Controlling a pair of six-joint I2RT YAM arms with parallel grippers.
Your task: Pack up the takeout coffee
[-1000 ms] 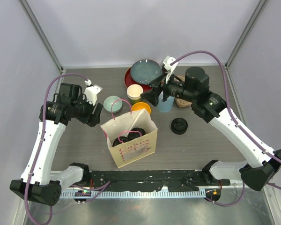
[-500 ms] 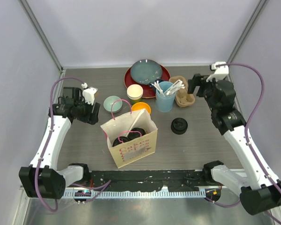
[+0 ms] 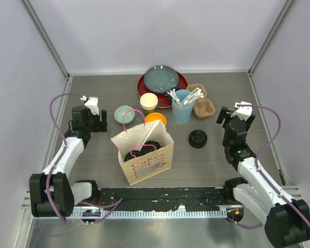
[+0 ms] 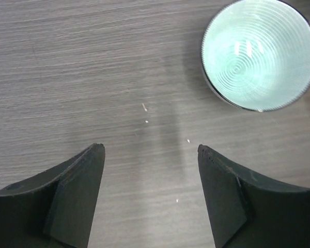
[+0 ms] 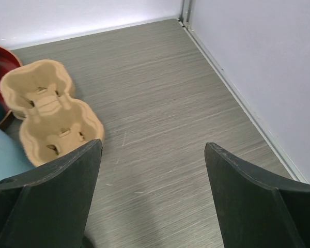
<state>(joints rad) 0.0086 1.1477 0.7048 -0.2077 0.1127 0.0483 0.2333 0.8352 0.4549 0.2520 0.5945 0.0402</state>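
A brown paper bag (image 3: pixel 144 161) with pink handles stands open at the table's middle front. Inside it I see two round black lids (image 3: pixel 134 153) (image 3: pixel 153 145), the tops of the takeout coffee; the cups' sides are hidden by the bag. My left gripper (image 3: pixel 95 124) (image 4: pixel 151 150) is open over bare table, left of the bag and beside a mint bowl (image 4: pixel 259 54). My right gripper (image 3: pixel 232 118) (image 5: pixel 152 144) is open too, well above the table at the right, with nothing between its fingers.
The mint bowl (image 3: pixel 124 112), an unlidded cream-inside cup (image 3: pixel 149 101) and an orange bowl (image 3: pixel 156 119) sit behind the bag. Further back are stacked plates (image 3: pixel 161 80), a light-blue utensil cup (image 3: pixel 181 109) and a tan cup carrier (image 3: pixel 203 106) (image 5: pixel 51 113). A loose black lid lies right of the bag.
Both arms have drawn back and down toward their bases. The right gripper left the utensil cup area for the right side. The left gripper has opened a little wider.
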